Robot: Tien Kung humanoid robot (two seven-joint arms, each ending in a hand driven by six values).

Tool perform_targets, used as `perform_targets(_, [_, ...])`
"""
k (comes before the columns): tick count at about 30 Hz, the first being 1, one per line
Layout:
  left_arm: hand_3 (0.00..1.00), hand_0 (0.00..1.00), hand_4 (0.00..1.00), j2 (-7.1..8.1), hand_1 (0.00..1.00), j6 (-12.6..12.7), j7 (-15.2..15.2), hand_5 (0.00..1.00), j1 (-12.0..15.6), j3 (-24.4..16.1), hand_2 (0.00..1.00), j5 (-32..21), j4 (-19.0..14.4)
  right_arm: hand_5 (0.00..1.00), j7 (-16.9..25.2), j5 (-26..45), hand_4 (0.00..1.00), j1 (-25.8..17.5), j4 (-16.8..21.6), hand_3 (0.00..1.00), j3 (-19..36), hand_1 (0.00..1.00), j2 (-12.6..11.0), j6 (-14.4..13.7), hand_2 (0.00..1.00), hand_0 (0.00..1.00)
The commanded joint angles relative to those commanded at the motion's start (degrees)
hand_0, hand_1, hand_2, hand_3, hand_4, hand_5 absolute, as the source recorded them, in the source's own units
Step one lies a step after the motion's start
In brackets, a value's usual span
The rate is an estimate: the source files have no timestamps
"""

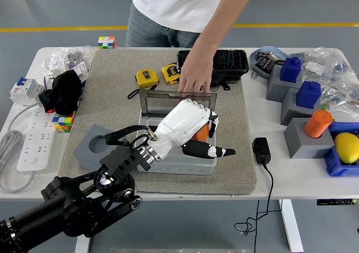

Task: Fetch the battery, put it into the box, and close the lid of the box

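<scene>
White counter [291,177], left to right.

Far left: white power strip [35,141] near the edge, a white circuit breaker [23,90] beyond it, a black cloth bundle [63,91] over a multicoloured puzzle cube [63,121], and clear plastic bags of small parts [70,58] at the far corner. A second multicoloured cube [106,42] sits at the far edge.

Centre: beige felt mat [115,104]. On its near-left corner, a grey foam block with a round recess [95,148]. Two yellow tape measures [147,77] lie toward the far side, with a black rectangular case [224,62] just right of them.

Mid-mat: grey plastic box [190,164], its smoked transparent lid [160,100] standing upright at the far side. A person's hand [194,76] rests fingertips on the lid's top edge.

Left hand [188,127] – white shell on a black arm from the near-left corner – hangs over the box interior, fingers curled around the orange cylindrical battery [201,133]; black thumb extended toward the right over the box's rim. The battery sits at the box opening, under the palm – whether it touches the floor of the box cannot be told.

Right of the mat: black power adapter with cable [261,150]. Further right, grey blocks carrying blue blocks [291,69] and an orange cylinder [318,123]; a yellow lemon [346,147] in a blue tray [335,166]; more clear bags at the far-right corner.
</scene>
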Motion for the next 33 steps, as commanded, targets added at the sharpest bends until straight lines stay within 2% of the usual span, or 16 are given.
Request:
perform_targets(9, [0.01, 0.066, 0.984, -0.34, 0.002, 0.64, -0.95, 0.877, -0.13, -0.14, 0.02, -0.88, 1.83, 0.998, -0.18, -0.21, 0.998, -0.22, 0.0, 0.835, 0.17, 0.841, 0.13, 0.08, 0.806, 0.833])
perform_targets(12, [0.01, 0.066, 0.984, -0.19, 0.002, -0.35, -3.1, 0.877, -0.07, -0.55, 0.02, -3.42, 2.46, 0.998, -0.11, -0.16, 0.998, -0.08, 0.0, 0.835, 0.14, 0.841, 0.12, 0.08, 0.806, 0.833])
perform_targets(13, [0.025, 0.072, 0.998, -0.14, 0.002, -0.57, -3.86, 0.972, -0.07, -0.54, 0.036, -4.29, 2.54, 0.998, -0.08, -0.11, 0.998, -0.05, 0.0, 0.835, 0.1, 0.841, 0.12, 0.09, 0.806, 0.832])
perform_targets(24, [0.049, 0.098, 0.998, -0.06, 0.028, -0.94, -6.05, 0.998, 0.46, -0.09, 0.062, -5.88, 3.23, 0.998, -0.14, -0.11, 0.998, -0.15, 0.0, 0.835, 0.02, 0.841, 0.14, 0.08, 0.806, 0.832])
perform_targets(25, [0.093, 0.143, 0.998, -0.06, 0.071, -0.87, -6.13, 0.998, 0.49, -0.13, 0.102, -5.85, 3.22, 0.998, -0.16, -0.15, 0.998, -0.18, 0.0, 0.835, 0.07, 0.841, 0.15, 0.08, 0.806, 0.831])
perform_targets(30, [0.093, 0.143, 0.998, -0.19, 0.071, -0.92, -6.37, 0.998, 0.56, -0.53, 0.102, -5.06, 3.39, 0.998, -0.22, -0.11, 0.998, -0.26, 0.0, 0.835, 0.04, 0.841, 0.15, 0.14, 0.806, 0.831])
perform_targets(31, [0.148, 0.21, 0.998, -0.19, 0.165, -0.78, -6.45, 0.987, 0.58, -0.55, 0.154, -4.99, 3.43, 0.998, -0.22, -0.09, 0.998, -0.27, 0.0, 0.835, 0.03, 0.84, 0.15, 0.15, 0.805, 0.831])
perform_targets(33, [0.148, 0.21, 0.998, -0.17, 0.165, -0.44, -6.65, 0.987, 0.6, -0.68, 0.154, -4.6, 3.38, 0.998, -0.21, -0.07, 0.998, -0.28, 0.0, 0.835, 0.0, 0.84, 0.14, 0.17, 0.805, 0.831])
